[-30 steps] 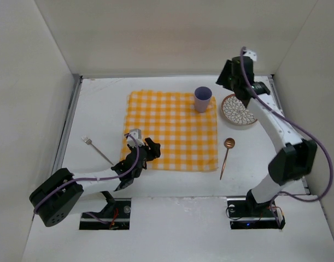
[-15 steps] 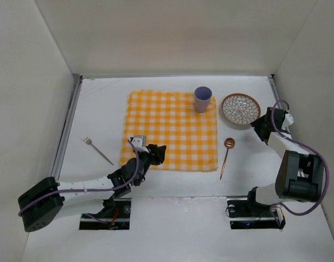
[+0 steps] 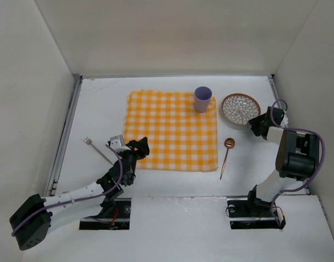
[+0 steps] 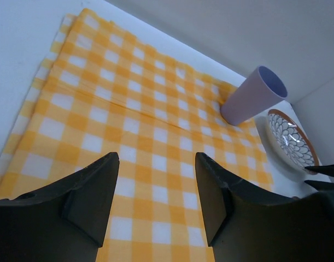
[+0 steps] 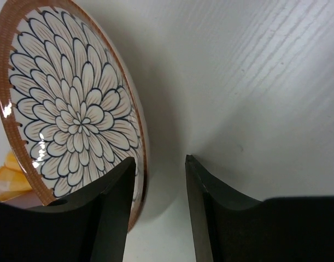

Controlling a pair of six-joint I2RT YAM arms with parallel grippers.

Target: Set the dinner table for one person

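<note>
On the white dinner table (image 3: 95, 109) lies a yellow-and-white checked cloth (image 3: 172, 131) with a purple cup (image 3: 203, 99) at its far right corner. A flower-patterned plate (image 3: 240, 109) sits right of the cloth. A copper spoon (image 3: 227, 155) lies below the plate and a fork (image 3: 97, 149) lies left of the cloth. My left gripper (image 3: 138, 148) is open and empty over the cloth's near left corner (image 4: 128, 120). My right gripper (image 3: 256, 124) is open and low, its jaws straddling the near right rim of the plate (image 5: 68, 120).
White walls enclose the table on three sides, with metal rails (image 3: 68, 125) along the left and right edges. In the left wrist view the cup (image 4: 254, 95) and plate (image 4: 289, 142) lie ahead to the right.
My right arm came down from high above the plate to its right rim and edged closer. My left gripper rose by the cloth's near left corner and shifted slightly left.
</note>
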